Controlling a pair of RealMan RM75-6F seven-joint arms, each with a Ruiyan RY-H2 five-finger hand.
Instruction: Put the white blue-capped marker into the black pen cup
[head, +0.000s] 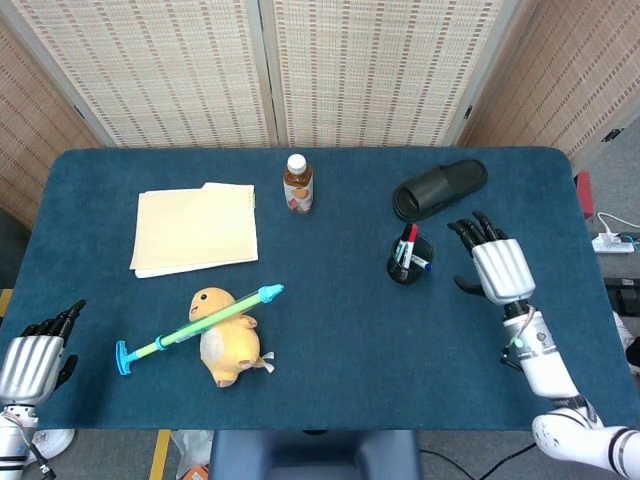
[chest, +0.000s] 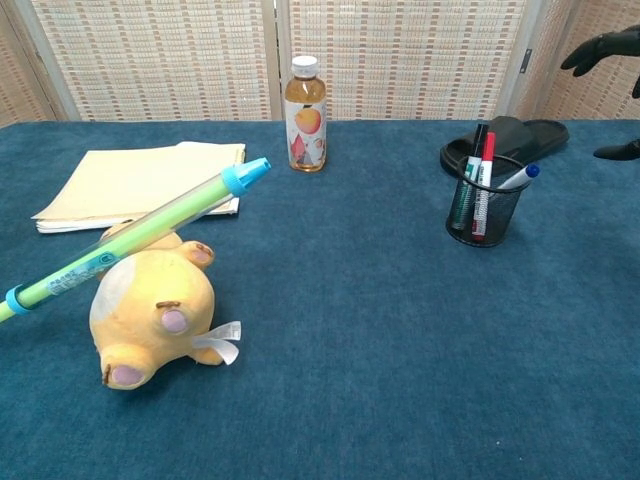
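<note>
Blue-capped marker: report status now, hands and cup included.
Right hand open, clear of the cup. Left hand idle at table edge. Blue-capped marker in black pen cup, leaning on rim. Nothing obstructing.

Blue table (head: 330, 330) — folder (head: 195, 229), bottle (head: 297, 184), slipper (head: 439, 188), pen cup (head: 407, 268), plush (head: 228, 336).

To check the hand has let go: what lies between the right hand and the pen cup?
Only bare tablecloth, per the head view: the right hand is open beside the cup, marker inside.
</note>
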